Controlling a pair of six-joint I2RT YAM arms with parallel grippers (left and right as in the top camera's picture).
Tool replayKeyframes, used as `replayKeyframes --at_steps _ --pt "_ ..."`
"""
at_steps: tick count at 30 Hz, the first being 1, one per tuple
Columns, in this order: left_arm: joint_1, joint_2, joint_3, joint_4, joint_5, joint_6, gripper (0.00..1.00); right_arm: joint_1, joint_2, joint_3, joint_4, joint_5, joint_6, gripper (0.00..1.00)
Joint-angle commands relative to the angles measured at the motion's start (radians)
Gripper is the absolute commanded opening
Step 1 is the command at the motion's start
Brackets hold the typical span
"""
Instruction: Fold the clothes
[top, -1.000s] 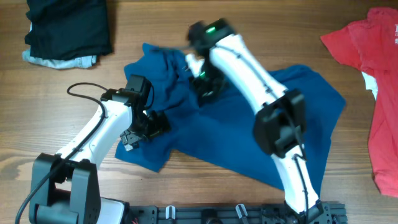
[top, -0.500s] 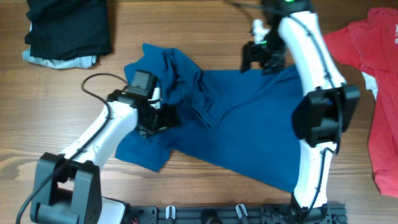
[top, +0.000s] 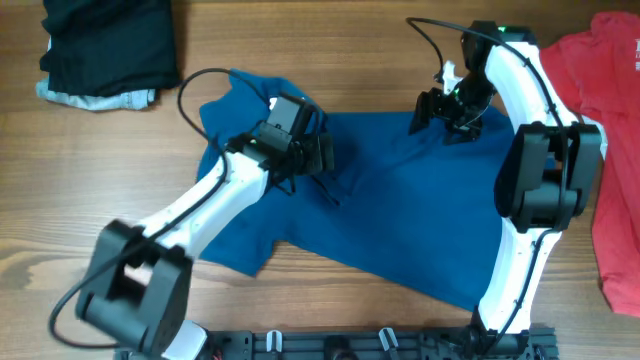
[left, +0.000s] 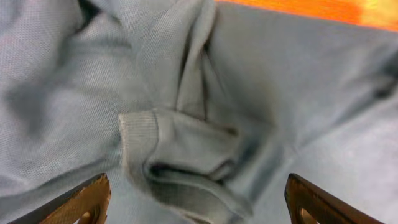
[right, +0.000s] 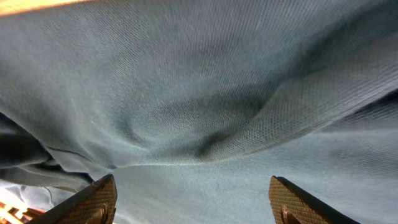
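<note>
Blue shirt (top: 400, 220) on table (top: 330, 40), red shirt (top: 620, 90) beside

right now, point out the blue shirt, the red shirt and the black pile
blue shirt (top: 400, 220), overhead view, flat middle of its body
red shirt (top: 620, 200), overhead view, body near the right edge
black pile (top: 110, 40), overhead view, top of the stack

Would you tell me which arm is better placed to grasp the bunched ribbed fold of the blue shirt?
Left, probably: the left gripper hangs open right over the ribbed fold; the right gripper faces only smooth cloth.
</note>
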Motion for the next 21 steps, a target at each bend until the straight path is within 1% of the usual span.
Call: replayKeyframes --at_steps 1,3,4,5,6,7,10,11,12,14,19,21 --pt "0.008 0.080 0.011 0.051 -0.015 0.013 0.87 0.003 -0.022 -0.019 0.005 -0.032 0.004 0.77" --pt "0.010 0.099 0.011 0.072 -0.018 0.015 0.84 0.003 -0.022 -0.019 0.005 -0.032 0.004 0.78" --pt "0.012 0.099 0.011 0.078 -0.018 0.015 0.78 0.003 -0.022 -0.019 0.004 -0.032 0.004 0.78" --pt "0.018 0.099 0.011 0.080 -0.018 0.015 0.66 0.003 -0.022 -0.019 0.004 -0.032 0.004 0.78" --pt "0.030 0.099 0.011 0.079 -0.018 0.015 0.51 0.003 -0.022 -0.019 0.004 -0.032 0.004 0.78" --pt "0.037 0.099 0.011 0.077 -0.018 0.015 0.44 0.003 -0.022 -0.019 0.003 -0.032 0.004 0.78" --pt "0.065 0.099 0.011 0.056 -0.023 0.015 0.16 0.004 -0.022 -0.026 0.004 -0.032 0.003 0.78" --pt "0.075 0.098 0.011 0.042 -0.035 0.015 0.09 0.004 -0.022 -0.028 0.005 -0.032 0.003 0.78" --pt "0.087 0.095 0.011 0.019 -0.056 0.015 0.04 0.004 -0.022 -0.029 0.005 -0.032 0.003 0.78" --pt "0.117 0.089 0.011 -0.033 -0.094 0.015 0.04 0.004 -0.022 -0.029 0.008 -0.032 0.003 0.78" --pt "0.193 0.085 0.011 -0.097 -0.093 0.015 0.04 0.004 -0.022 -0.029 0.008 -0.032 0.003 0.78" --pt "0.218 0.074 0.011 -0.137 -0.116 0.003 0.04 0.004 -0.022 -0.030 0.009 -0.032 0.002 0.78"
